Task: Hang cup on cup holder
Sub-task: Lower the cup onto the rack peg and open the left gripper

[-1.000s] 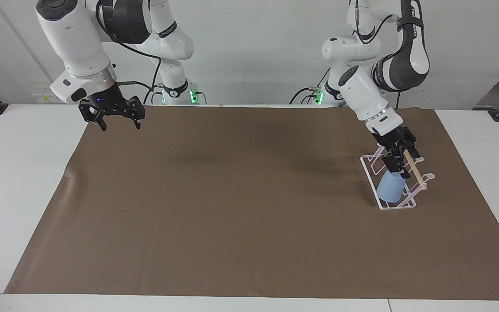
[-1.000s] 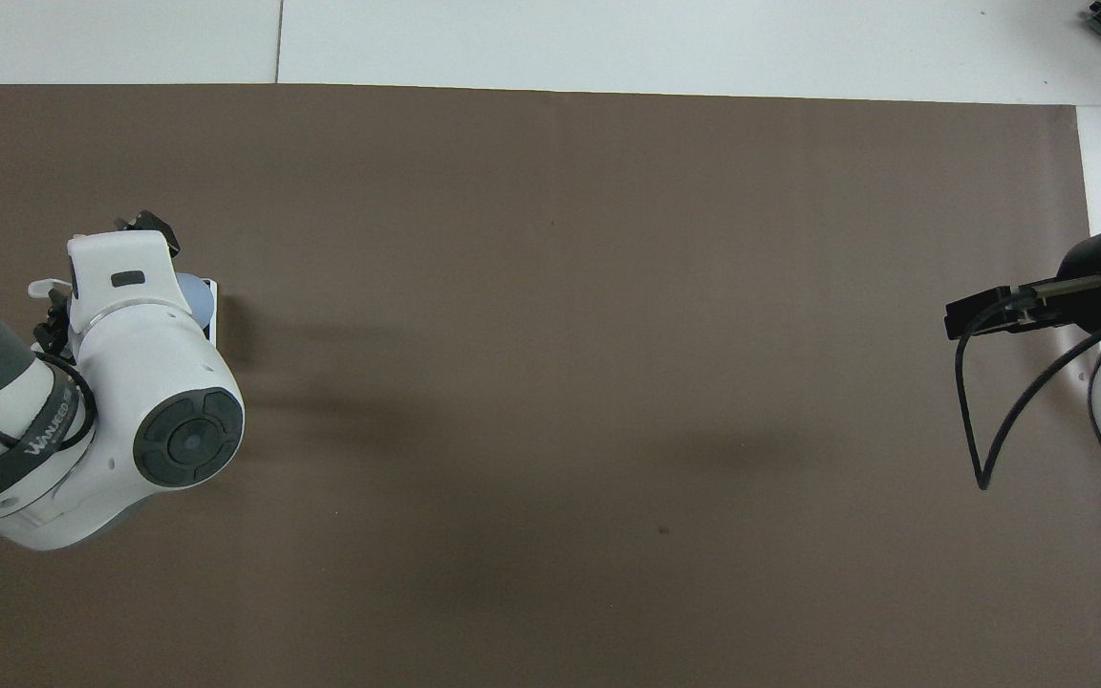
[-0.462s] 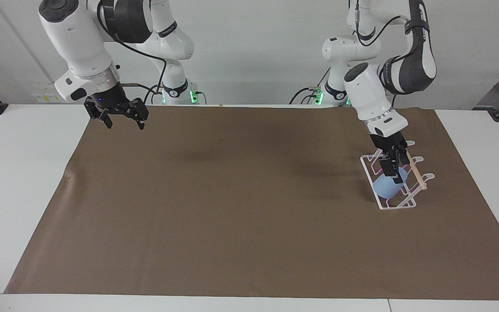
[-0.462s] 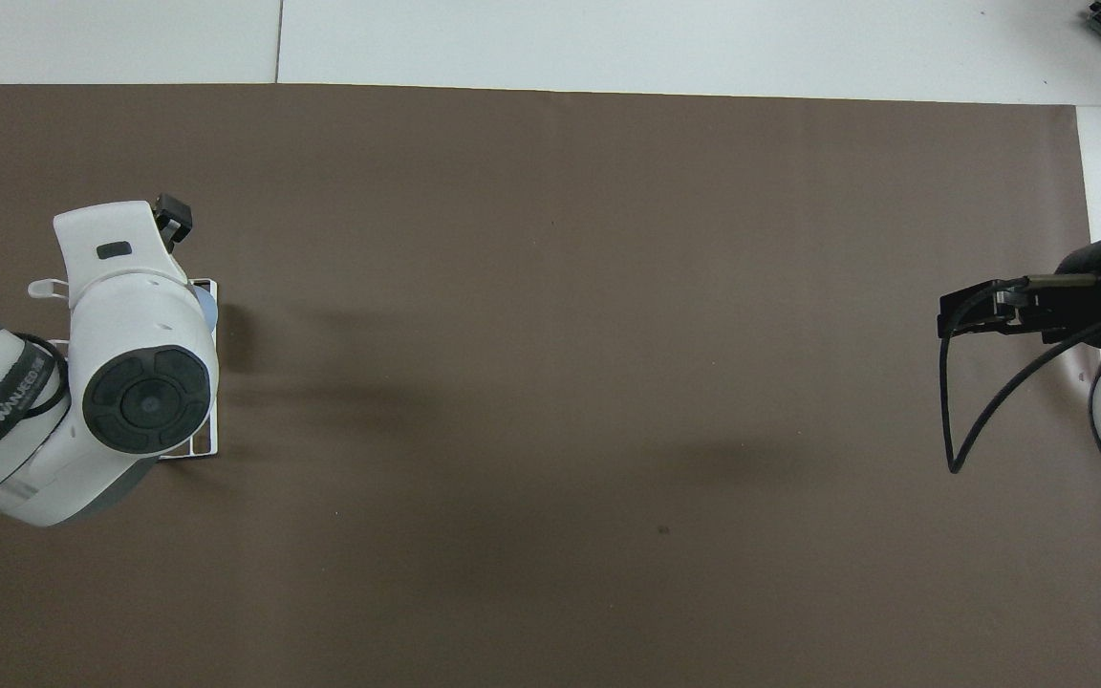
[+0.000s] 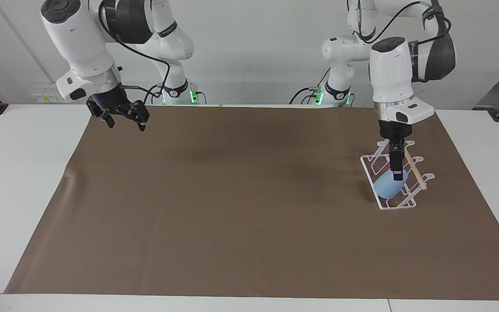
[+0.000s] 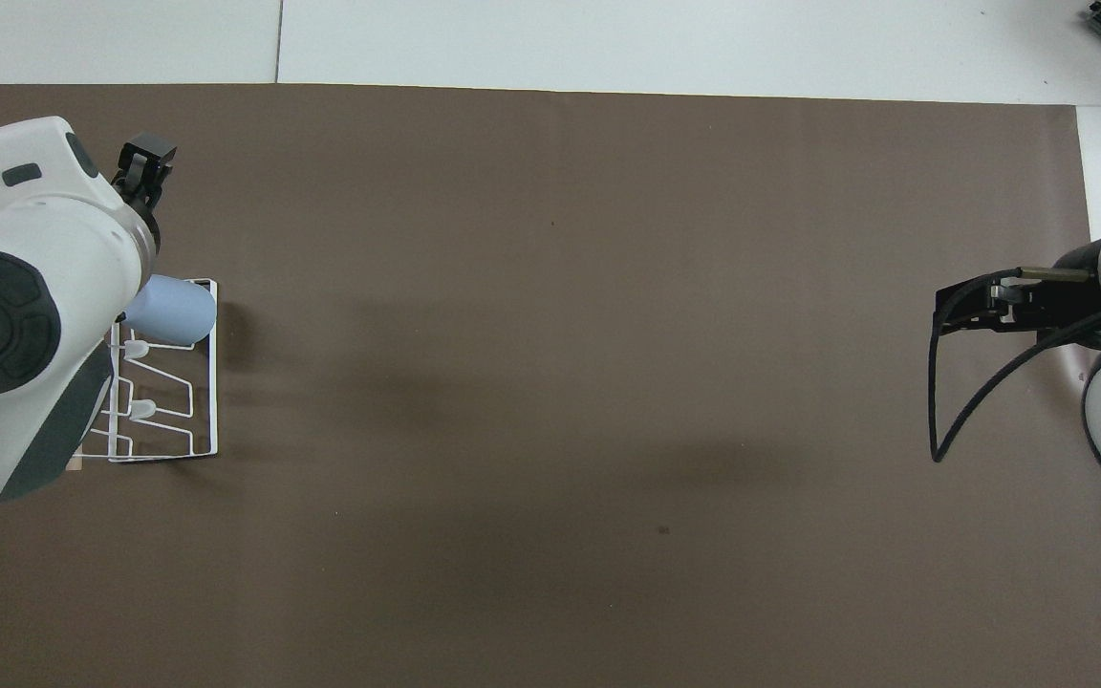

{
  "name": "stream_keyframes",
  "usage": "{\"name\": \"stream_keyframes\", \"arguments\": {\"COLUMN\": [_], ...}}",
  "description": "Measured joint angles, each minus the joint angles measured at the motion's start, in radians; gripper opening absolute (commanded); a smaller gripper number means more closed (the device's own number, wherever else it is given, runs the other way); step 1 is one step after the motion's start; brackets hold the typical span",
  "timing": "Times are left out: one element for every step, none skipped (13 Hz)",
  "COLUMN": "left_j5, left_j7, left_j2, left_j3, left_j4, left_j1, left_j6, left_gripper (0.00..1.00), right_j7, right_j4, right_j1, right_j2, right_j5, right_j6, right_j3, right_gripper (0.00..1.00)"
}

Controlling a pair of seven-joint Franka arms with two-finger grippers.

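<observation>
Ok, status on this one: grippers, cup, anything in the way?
Left gripper open, over the cup holder. Right gripper open, waiting at its own end. Cup hung on a prong. Nothing in the way.

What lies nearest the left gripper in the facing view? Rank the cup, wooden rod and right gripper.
1. cup, directly under the left gripper, on the cup holder.
2. wooden rod, just beside it.
3. right gripper, over the right arm's end of the table.

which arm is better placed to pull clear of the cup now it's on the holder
Left. Its gripper hangs open over the cup resting on the cup holder; the right gripper waits at the table's right-arm end.
</observation>
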Motion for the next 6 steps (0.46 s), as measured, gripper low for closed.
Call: {"name": "stream_keyframes", "arguments": {"left_j5": [-0.051, -0.1, -0.132, -0.15, -0.163, -0.184], "left_j7": [0.064, 0.149, 0.239, 0.34, 0.434, 0.502], "left_j2": [-0.001, -0.002, -0.004, -0.005, -0.008, -0.014], "left_j3": [-0.001, -0.001, -0.001, -0.002, -0.002, -0.002], "left_j4": [0.034, 0.067, 0.094, 0.114, 0.125, 0.131], "left_j1": [0.0, 0.0, 0.0, 0.0, 0.0, 0.0], "left_j6": [-0.051, -0.11, -0.174, -0.24, -0.285, -0.308], "left_gripper": [1.0, 1.0, 1.0, 1.0, 1.0, 1.0], "right_j7": [0.0, 0.0, 0.0, 0.0, 0.001, 0.001], "right_j4": [-0.001, -0.002, -0.003, -0.003, -0.004, -0.004], "right_j1": [0.0, 0.0, 0.0, 0.0, 0.0, 0.0], "right_j2": [0.0, -0.001, -0.001, -0.001, -0.001, -0.001], "right_j5": [0.0, 0.0, 0.0, 0.0, 0.0, 0.0], "right_j6": [-0.001, -0.003, -0.003, -0.003, -0.003, -0.009], "right_j3": [0.0, 0.0, 0.0, 0.0, 0.0, 0.0], "right_gripper": [1.0, 1.0, 1.0, 1.0, 1.0, 1.0]}}
